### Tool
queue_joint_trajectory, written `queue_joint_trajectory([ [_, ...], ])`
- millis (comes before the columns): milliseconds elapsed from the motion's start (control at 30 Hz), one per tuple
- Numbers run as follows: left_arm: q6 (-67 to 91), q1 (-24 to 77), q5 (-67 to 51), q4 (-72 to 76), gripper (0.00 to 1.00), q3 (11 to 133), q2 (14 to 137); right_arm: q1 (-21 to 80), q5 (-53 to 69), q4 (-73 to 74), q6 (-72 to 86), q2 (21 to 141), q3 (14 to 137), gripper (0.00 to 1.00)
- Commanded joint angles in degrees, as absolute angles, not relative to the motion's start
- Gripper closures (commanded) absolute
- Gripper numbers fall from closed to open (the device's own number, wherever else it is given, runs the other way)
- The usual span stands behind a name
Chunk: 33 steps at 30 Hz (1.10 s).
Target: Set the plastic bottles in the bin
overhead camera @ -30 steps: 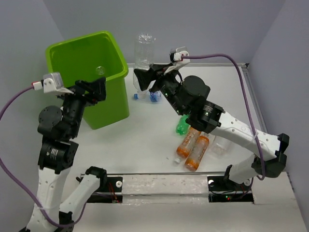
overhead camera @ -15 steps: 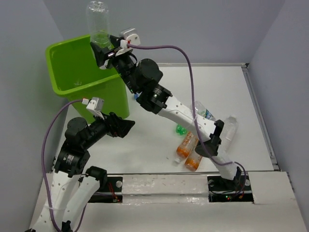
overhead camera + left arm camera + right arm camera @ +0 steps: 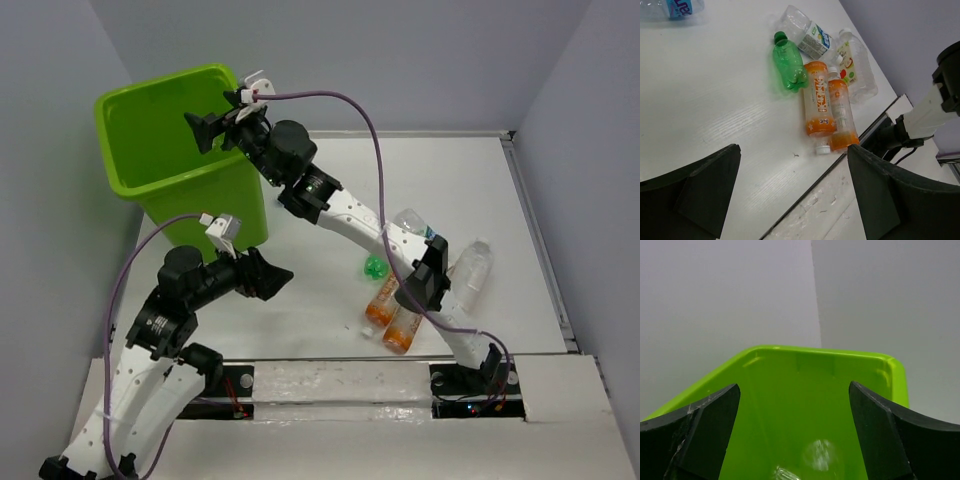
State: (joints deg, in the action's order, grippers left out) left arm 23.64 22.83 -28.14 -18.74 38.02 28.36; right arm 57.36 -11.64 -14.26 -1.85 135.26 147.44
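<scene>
— Where did the bin sit?

— The lime-green bin point(image 3: 212, 212) stood at the far left of the table point(image 3: 470, 190), close to the left wall. From the right wrist its inner wall filled the lower part of the view. A pale, clear shape point(image 3: 816, 454) lay low inside it, too blurred to name.

— And the bottles outside it?

— Five lay bunched near the table's front edge, on the right side. The green bottle point(image 3: 789, 62) lay on its side, touching an orange bottle point(image 3: 817, 100), and a second orange bottle point(image 3: 841, 117) lay pressed along that one. Beyond them were a clear bottle with a blue-green label point(image 3: 807, 32) and a clear bottle with a red-and-green label point(image 3: 855, 67), side by side. A blue-labelled bottle point(image 3: 675, 7) lay well apart from the bunch, cut off by the top of the left wrist view.

— What about the right gripper?

— The right gripper point(image 3: 207, 130) hung over the bin's mouth, near its right rim, fingers spread wide with nothing between them.

— The left one?

— The left gripper point(image 3: 795, 190) hovered above bare table between the bin and the bunch, pointing toward the bottles. Its fingers were also wide apart, empty, and touching nothing.
</scene>
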Motion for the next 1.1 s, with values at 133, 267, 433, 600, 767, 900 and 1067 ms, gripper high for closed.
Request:
queue_joint_trajectory([
  [133,25.1,37.9,-14.1,-10.4,0.02,40.5,38.6,55.8,-8.7,-12.8,2.0,105.2,125.1,0.06],
  [267,27.4,48.6,-1.3,-8.0,0.02,43.5,47.7,49.6,-13.6,-10.2,5.8,83.8,91.4,0.21],
  [433,29.0,53.4,6.4,-3.3,0.01,45.4,58.2,40.7,-18.8,-1.9,16.2,62.5,65.5,0.41],
  [600,26.6,55.2,6.6,2.1,0.01,51.8,72.4,40.2,-27.0,9.8,24.5,49.0,51.5,0.5],
  [767,22.5,55.4,5.5,2.7,0.01,62.0,86.9,38.7,-31.0,17.3,29.2,45.4,43.3,0.53],
  [900,19.1,55.4,2.6,0.8,0.01,70.2,94.7,37.4,-30.4,19.5,29.7,44.4,42.3,0.55],
  [1067,16.9,54.7,6.3,-3.0,0.01,79.0,106.2,35.9,-30.9,21.8,29.4,41.3,41.7,0.55],
])
